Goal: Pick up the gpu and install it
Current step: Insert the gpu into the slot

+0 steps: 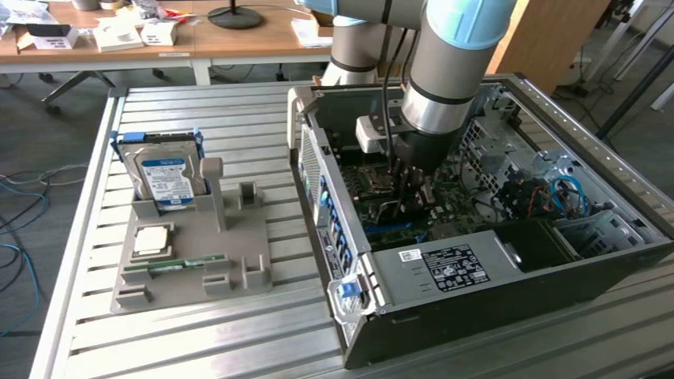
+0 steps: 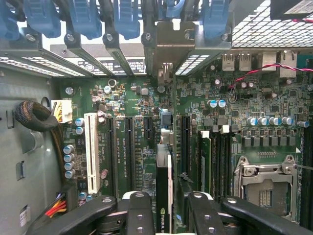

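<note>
The gpu [image 2: 164,169] stands on edge on the green motherboard [image 2: 132,98] inside the open PC case [image 1: 632,237]. Its metal bracket [image 2: 166,54] lines up with a rear slot opening. My gripper [image 2: 168,198] straddles the card, one black finger [image 2: 139,215] on each side with a small gap, so it looks open around the gpu. In the exterior view the gripper [image 1: 411,189] reaches straight down into the middle of the case, and the arm hides the card there.
Blue slot latches [image 2: 83,19] line the case's rear wall. A white slot [image 2: 90,152], memory slots [image 2: 220,161] and the bare CPU socket [image 2: 264,188] flank the card. Outside, a grey holder [image 1: 248,272] carries a hard drive [image 1: 166,178], a processor [image 1: 153,239] and a memory stick [image 1: 185,263].
</note>
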Available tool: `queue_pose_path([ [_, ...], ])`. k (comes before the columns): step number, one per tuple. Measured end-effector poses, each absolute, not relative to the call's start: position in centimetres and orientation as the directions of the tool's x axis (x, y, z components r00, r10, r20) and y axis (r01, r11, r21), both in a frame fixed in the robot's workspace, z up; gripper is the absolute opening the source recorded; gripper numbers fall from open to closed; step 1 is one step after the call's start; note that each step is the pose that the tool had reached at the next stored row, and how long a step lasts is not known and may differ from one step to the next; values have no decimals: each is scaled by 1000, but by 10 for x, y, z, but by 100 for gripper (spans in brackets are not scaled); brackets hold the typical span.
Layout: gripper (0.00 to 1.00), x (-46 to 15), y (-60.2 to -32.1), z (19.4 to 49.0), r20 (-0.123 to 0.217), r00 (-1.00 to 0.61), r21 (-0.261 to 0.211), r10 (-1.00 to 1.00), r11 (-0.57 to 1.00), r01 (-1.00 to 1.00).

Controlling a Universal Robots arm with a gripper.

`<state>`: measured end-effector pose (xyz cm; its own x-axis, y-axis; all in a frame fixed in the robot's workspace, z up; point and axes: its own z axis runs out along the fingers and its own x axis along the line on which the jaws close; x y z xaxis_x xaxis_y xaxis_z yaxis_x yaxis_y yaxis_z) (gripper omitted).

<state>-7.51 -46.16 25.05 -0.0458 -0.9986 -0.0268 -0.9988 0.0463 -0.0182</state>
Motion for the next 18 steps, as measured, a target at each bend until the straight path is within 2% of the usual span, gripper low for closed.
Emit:
queue_pose_path([
  [18,34,-75,-462,281,-27,-46,-18,-999,46,-999],
])
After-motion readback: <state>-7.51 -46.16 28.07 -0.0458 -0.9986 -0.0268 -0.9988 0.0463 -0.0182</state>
